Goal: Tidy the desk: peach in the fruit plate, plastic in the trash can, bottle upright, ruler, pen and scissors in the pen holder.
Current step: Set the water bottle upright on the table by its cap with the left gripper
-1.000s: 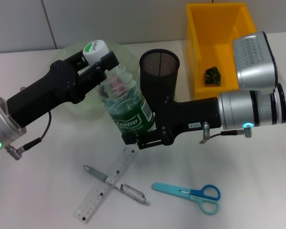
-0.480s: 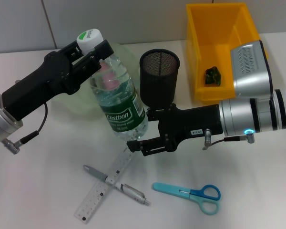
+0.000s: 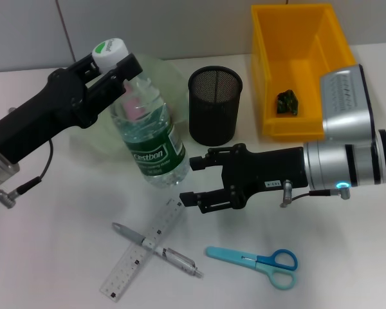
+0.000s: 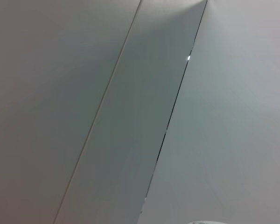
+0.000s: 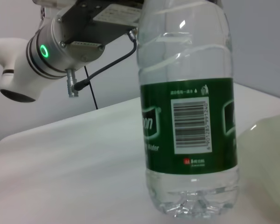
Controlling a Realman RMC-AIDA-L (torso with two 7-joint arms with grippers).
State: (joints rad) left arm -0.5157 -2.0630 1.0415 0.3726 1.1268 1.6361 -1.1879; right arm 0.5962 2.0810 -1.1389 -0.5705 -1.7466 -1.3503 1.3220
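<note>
While the left pincer (image 3: 116, 64) clamps the bottle (image 3: 148, 145) neck, right pincer (image 3: 192, 180) gapes empty; its wrist view shows the barcode (image 5: 190, 125).

The bottle (image 3: 146, 138) is clear plastic with a dark green label printed in white, a black-and-white barcode and a white cap marked green. Beside it stand a black mesh pen holder (image 3: 215, 105), a pale green fruit plate (image 3: 167, 71) and a bright yellow trash can (image 3: 297, 64) with a dark green scrap inside. On the white tabletop (image 3: 64, 244) lie a clear ruler (image 3: 143, 249) with black marks, a silver pen (image 3: 157, 250) and light blue scissors (image 3: 254, 261).
</note>
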